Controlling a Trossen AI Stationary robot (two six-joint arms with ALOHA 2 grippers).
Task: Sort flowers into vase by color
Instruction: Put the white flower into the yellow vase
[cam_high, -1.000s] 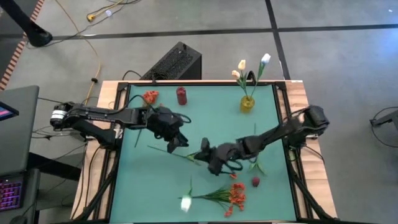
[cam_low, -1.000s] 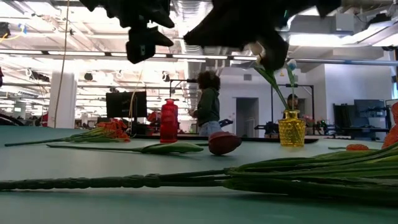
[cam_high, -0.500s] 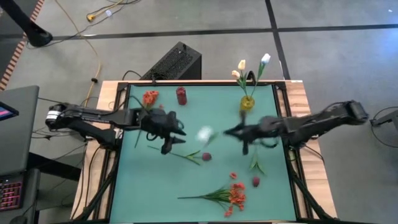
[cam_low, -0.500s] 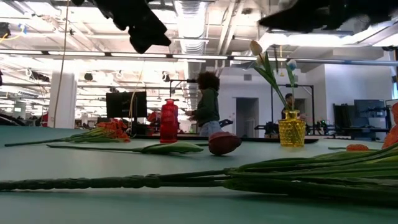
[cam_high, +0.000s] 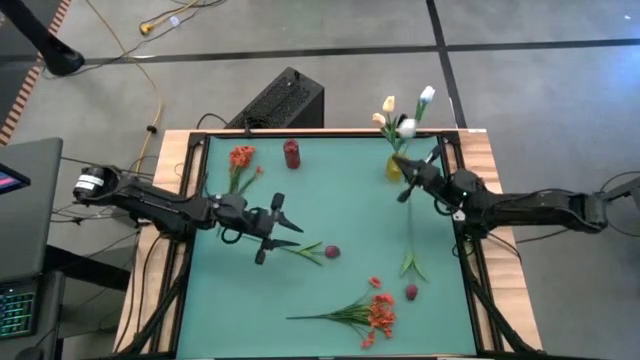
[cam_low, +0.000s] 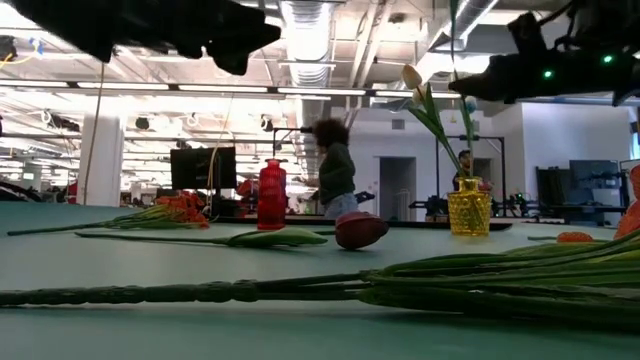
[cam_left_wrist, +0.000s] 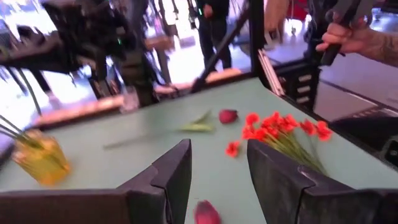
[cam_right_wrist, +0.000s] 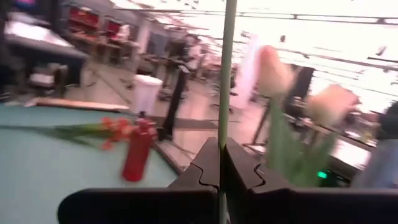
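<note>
- The white-budded flower (cam_high: 406, 128) was held upright above the yellow vase (cam_high: 396, 167) at the table's far right corner, its bud uppermost and its thin green stem (cam_right_wrist: 225, 74) running straight down between the fingers.
- The right gripper (cam_high: 413, 172) was clamped on that stem, pads pressed together around it, just beside the yellow vase.
- Three pale tulips (cam_high: 388, 104) already stood in the yellow vase, leaning outward.
- A red vase (cam_high: 292, 153) stood near the far edge, with a red-orange flower (cam_high: 241, 157) lying just to its left, stem pointing toward the near side.
- A dark red bud (cam_high: 332, 252) lay mid-table at the end of a leafy stem running left.
- A red-orange bunch (cam_high: 378, 313) lay near the front edge, stems pointing left; a loose leafy stem (cam_high: 410, 245) lay lengthwise along the right side.
- The left gripper (cam_high: 272, 229) hovered over the table's left half, fingers apart and holding nothing.
</note>
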